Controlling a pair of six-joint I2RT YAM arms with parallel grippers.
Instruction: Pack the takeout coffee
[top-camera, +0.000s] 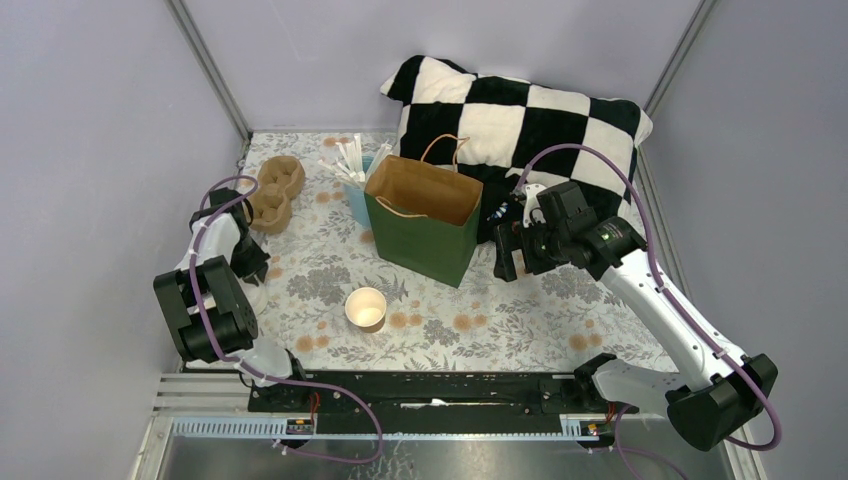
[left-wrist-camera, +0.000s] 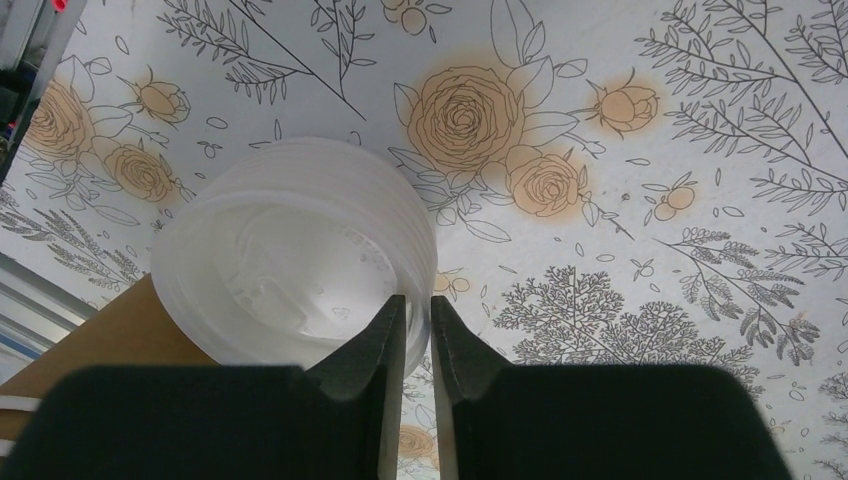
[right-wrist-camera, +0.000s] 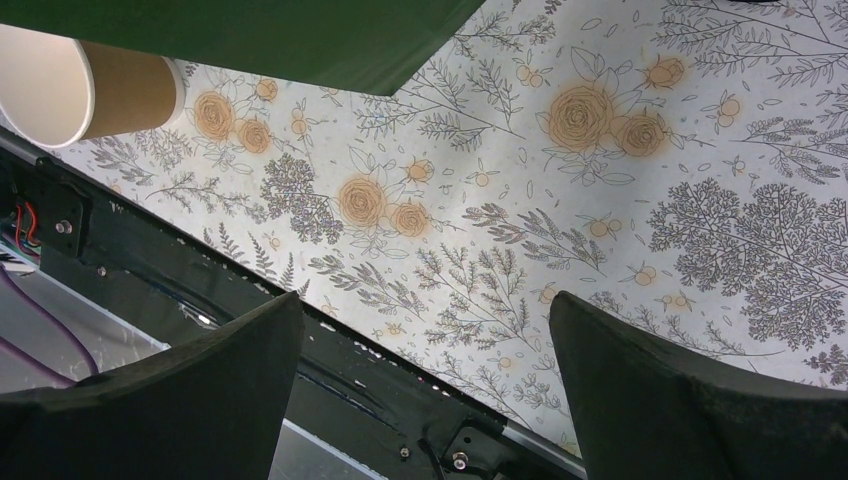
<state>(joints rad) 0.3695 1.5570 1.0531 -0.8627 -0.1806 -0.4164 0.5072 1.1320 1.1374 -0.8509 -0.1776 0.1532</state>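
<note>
No capped cup is in view. A lidless brown paper cup (top-camera: 365, 308) stands open in front of the green bag (top-camera: 425, 222); it also shows in the right wrist view (right-wrist-camera: 75, 85). My left gripper (left-wrist-camera: 418, 310) is shut on the rim of a translucent off-white lid (left-wrist-camera: 290, 260) with a ribbed side, above the flowered cloth. In the top view this gripper (top-camera: 255, 266) is at the far left and the lid is partly hidden. My right gripper (top-camera: 508, 252) is open and empty just right of the bag, with its jaws wide apart (right-wrist-camera: 425, 390).
A brown pulp cup carrier (top-camera: 275, 190) lies at the back left. A blue holder with white sticks (top-camera: 350, 175) stands left of the bag. A checkered pillow (top-camera: 520, 115) fills the back right. The black front rail (right-wrist-camera: 150, 270) runs below the right gripper.
</note>
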